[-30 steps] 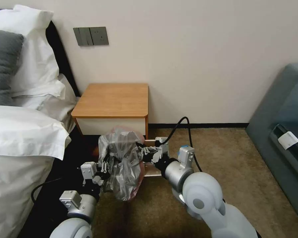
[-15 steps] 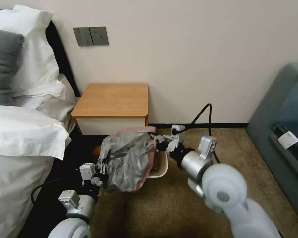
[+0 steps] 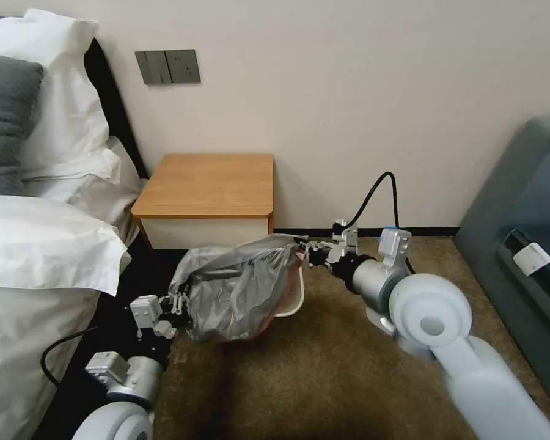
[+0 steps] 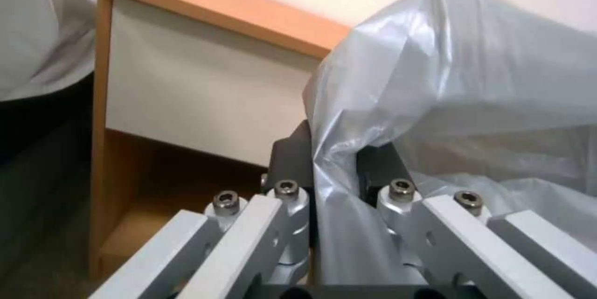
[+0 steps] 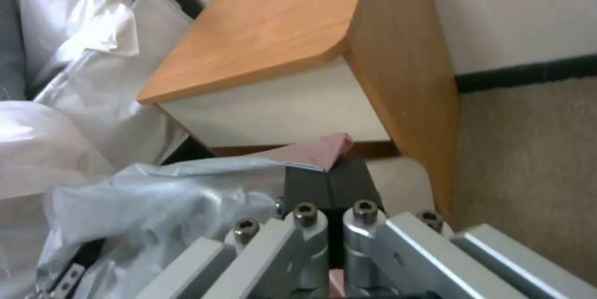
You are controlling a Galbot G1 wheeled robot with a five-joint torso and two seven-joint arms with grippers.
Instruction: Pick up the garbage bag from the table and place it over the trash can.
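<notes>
Head view shows the garbage bag (image 3: 241,287) off the worktop (image 3: 211,183), stretched between both grippers above the trash can (image 3: 294,299). Left gripper (image 3: 180,304) and right gripper (image 3: 304,252) each pinch an edge. Pulling it down over the rim is left.

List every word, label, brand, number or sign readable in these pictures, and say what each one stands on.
No readable text in any view.
White tag on the grey-green sofa's dark edge: too small to tell whether it carries print.
Grey wall switch plate: no visible marking.
Orange-brown wooden nightstand, translucent grey plastic garbage bag, beige plastic bin, left gripper and right gripper: no visible lettering.
</notes>
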